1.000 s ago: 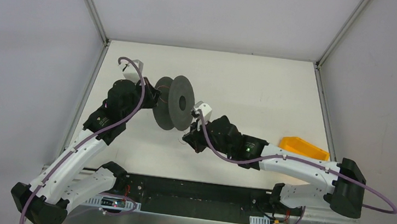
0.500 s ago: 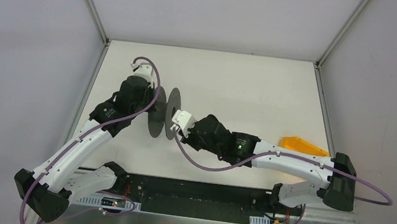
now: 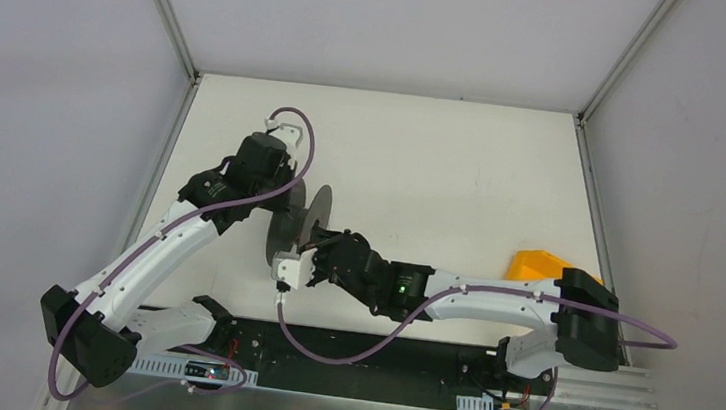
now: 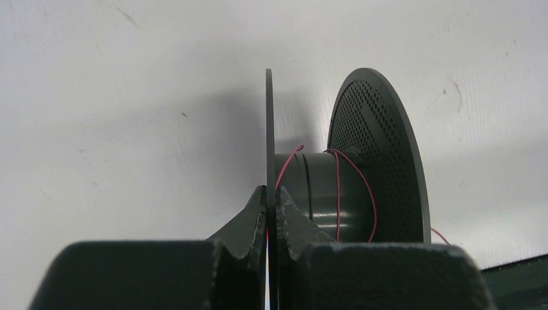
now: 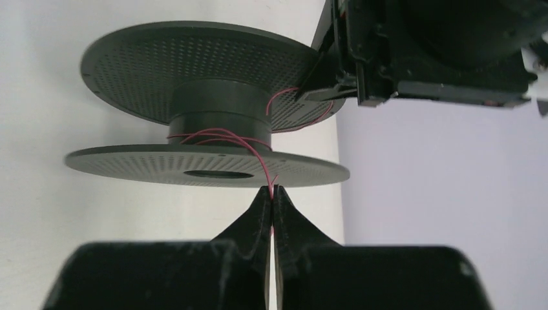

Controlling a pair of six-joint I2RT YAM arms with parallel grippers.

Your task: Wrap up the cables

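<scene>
The right gripper (image 5: 273,194) is clenched on the cable (image 5: 257,150), pinching the thin red strand at its fingertips just off the rim of the nearer flange of the spool (image 5: 207,110). The left gripper (image 4: 271,199) is clamped on the edge of the other flange. The cable lies in a few loose turns round the hub, between the flanges. Whether the spool touches the table (image 3: 443,163) is unclear.

Tabletop (image 3: 463,164): white, lightly scuffed.
Walls (image 3: 396,27): pale grey panels, three sides.
Frame (image 3: 166,10): metal corner posts, possibly aluminium.
Light: even, soft.
</scene>
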